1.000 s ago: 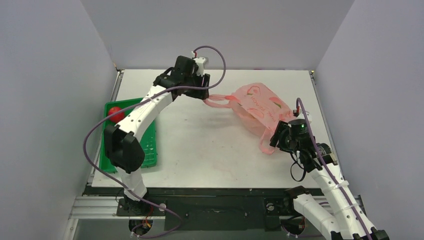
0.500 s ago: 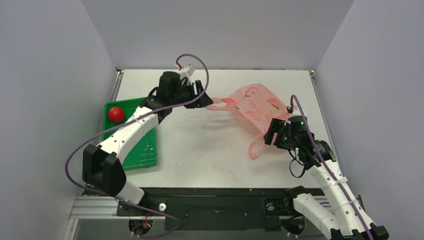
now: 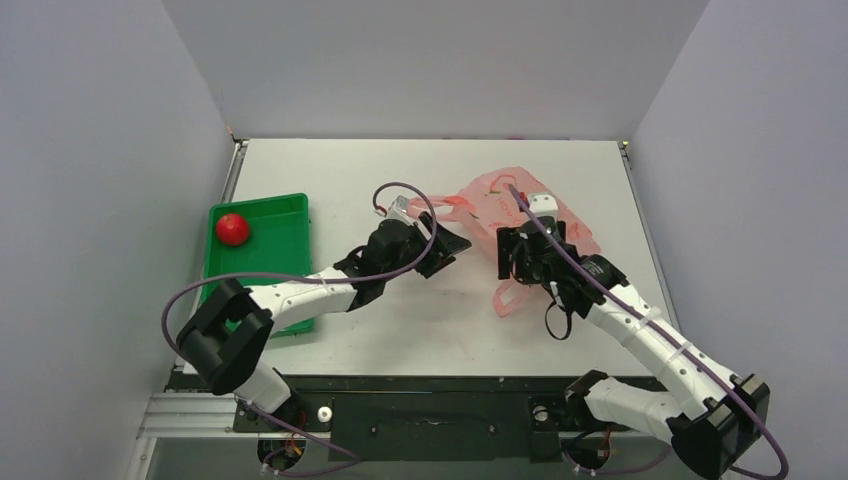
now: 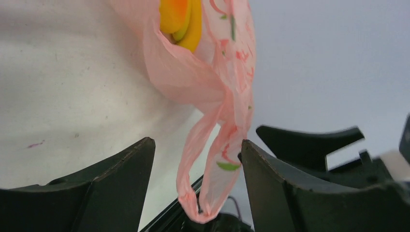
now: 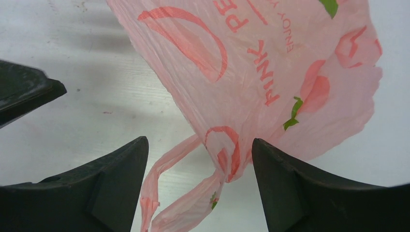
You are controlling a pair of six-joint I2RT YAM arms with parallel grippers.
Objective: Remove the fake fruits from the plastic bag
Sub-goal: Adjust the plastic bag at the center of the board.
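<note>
The pink plastic bag (image 3: 520, 212) lies at the table's back right. In the left wrist view its mouth (image 4: 193, 72) faces my open left gripper (image 4: 197, 142), and yellow and orange fake fruits (image 4: 183, 19) show inside. A loop handle (image 4: 212, 164) hangs between the left fingers, against the right one. My left gripper (image 3: 447, 245) is raised at the bag's left. My right gripper (image 3: 515, 258) is open at the bag's near edge. In the right wrist view it (image 5: 199, 140) straddles the bag's handle (image 5: 183, 193) and knotted corner (image 5: 225, 154), with the bag (image 5: 270, 63) beyond.
A green tray (image 3: 280, 225) at the left holds a red round fruit (image 3: 232, 228). The bag's other handle (image 3: 452, 207) lies flat towards the middle. The two grippers are close together; the left one's finger (image 5: 24, 92) shows in the right wrist view.
The left gripper has let go of the bag's handle and come down a little, nearer and to the right. The right gripper has moved left and farther, over the bag's near handle.
</note>
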